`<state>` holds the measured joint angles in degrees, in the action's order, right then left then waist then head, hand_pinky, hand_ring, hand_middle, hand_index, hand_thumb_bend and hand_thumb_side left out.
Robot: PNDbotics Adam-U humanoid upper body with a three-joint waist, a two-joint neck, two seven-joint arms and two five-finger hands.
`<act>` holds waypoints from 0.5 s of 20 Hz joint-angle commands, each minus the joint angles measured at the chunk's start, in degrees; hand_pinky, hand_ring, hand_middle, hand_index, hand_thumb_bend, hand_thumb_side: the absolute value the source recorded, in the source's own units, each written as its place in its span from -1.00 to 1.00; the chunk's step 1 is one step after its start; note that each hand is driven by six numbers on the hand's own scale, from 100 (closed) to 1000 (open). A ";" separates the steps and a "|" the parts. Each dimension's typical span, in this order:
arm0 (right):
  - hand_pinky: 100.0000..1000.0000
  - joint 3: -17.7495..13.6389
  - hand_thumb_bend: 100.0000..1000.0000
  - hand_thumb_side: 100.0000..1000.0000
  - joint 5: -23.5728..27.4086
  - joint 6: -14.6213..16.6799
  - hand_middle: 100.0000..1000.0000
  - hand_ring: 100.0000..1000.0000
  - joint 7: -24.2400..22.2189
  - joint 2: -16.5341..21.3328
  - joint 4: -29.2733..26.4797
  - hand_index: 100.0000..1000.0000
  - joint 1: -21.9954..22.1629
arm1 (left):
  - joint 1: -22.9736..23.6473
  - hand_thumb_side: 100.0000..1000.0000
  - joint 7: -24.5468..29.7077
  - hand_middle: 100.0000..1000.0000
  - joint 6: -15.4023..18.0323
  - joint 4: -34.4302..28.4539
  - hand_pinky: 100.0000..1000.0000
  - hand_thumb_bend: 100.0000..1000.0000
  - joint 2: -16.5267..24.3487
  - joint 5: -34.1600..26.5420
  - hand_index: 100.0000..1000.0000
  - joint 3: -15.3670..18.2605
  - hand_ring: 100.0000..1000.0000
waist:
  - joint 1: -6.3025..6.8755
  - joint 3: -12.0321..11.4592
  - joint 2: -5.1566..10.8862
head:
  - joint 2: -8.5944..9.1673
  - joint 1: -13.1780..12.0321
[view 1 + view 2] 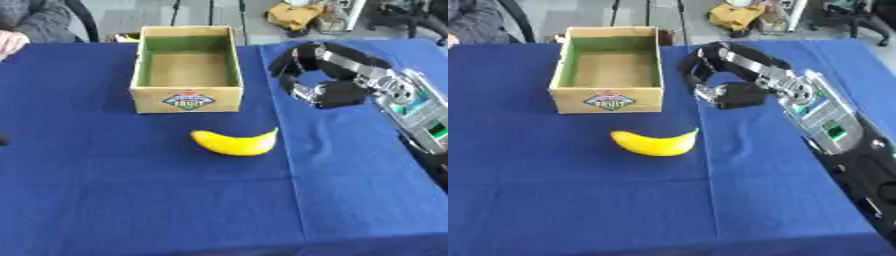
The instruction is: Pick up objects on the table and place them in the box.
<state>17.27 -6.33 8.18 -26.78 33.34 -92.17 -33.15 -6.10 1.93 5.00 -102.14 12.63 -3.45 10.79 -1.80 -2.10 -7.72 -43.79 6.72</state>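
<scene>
Centre frame, below box (186,95): banana (234,143) on blue cloth, box looks empty. Your right hand (317,75), upper right beside box, fingers curled, holding nothing. Left hand unseen. Banana likely light, soft, bruisable, smooth-skinned; grasp thick middle across curve.

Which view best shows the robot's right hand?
The right eye view: the right hand and its arm sit nearer the middle. The left eye view shows the same curled, empty hand closer to the right edge.
</scene>
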 commanded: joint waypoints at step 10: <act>0.24 1.21 -1.00 0.10 -11.65 5.57 0.32 0.27 -5.58 -1.89 2.08 0.56 -2.42 | -0.11 1.00 0.37 0.00 0.21 -0.57 -0.06 -0.82 0.98 -0.03 0.20 -0.13 -0.16 | 0.50 -0.30 1.05 | -0.33 0.49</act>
<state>18.72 -16.60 13.18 -32.06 30.86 -89.86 -34.33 -5.99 2.11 5.16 -102.13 12.63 -3.45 10.77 -1.44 -2.39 -7.44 -43.81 7.06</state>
